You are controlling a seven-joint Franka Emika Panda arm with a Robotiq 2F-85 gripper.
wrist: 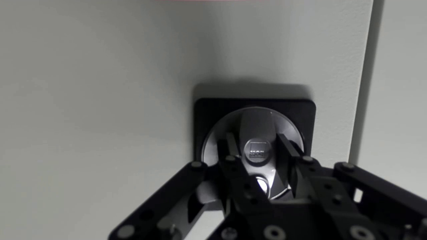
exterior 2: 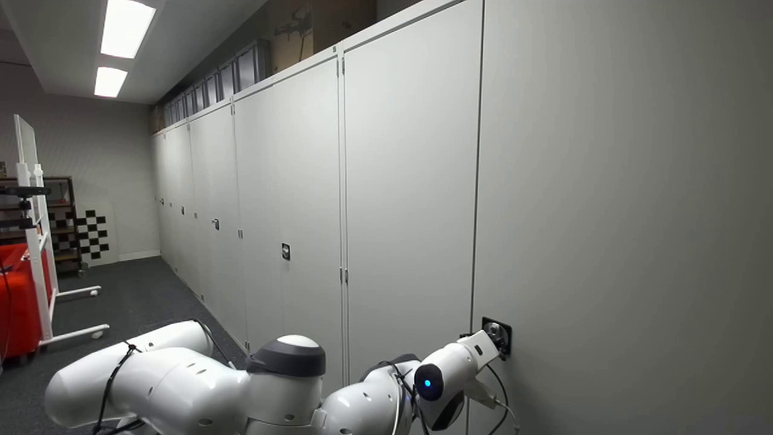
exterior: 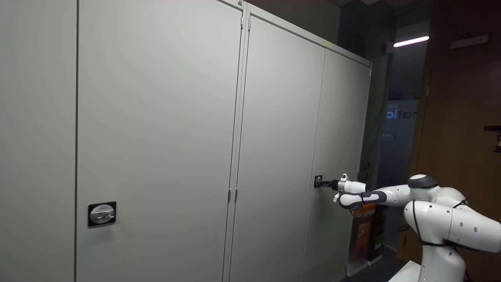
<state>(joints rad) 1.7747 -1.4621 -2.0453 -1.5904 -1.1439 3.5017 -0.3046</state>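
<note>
We see the black two-fingered gripper (wrist: 256, 141) part-closed — clamped on the silver metal handle (wrist: 258, 125), right of the narrow dark seam (exterior 2: 477, 181).

Grey cabinet (exterior: 280, 117) stands upright on dark floor (exterior 2: 139, 296). Smooth door (wrist: 100, 83) bears black square plate (wrist: 206, 115), near door's vertical edge. Round silvery dish (wrist: 218, 135) set in plate, handle (wrist: 257, 123) running across dish. Grey bins (exterior 2: 246, 69) in row atop cabinets farther along. Also on floor: wheeled white frame (exterior 2: 35, 266), red furniture (exterior 2: 15, 314), dark rack (exterior 2: 73, 220).
</note>
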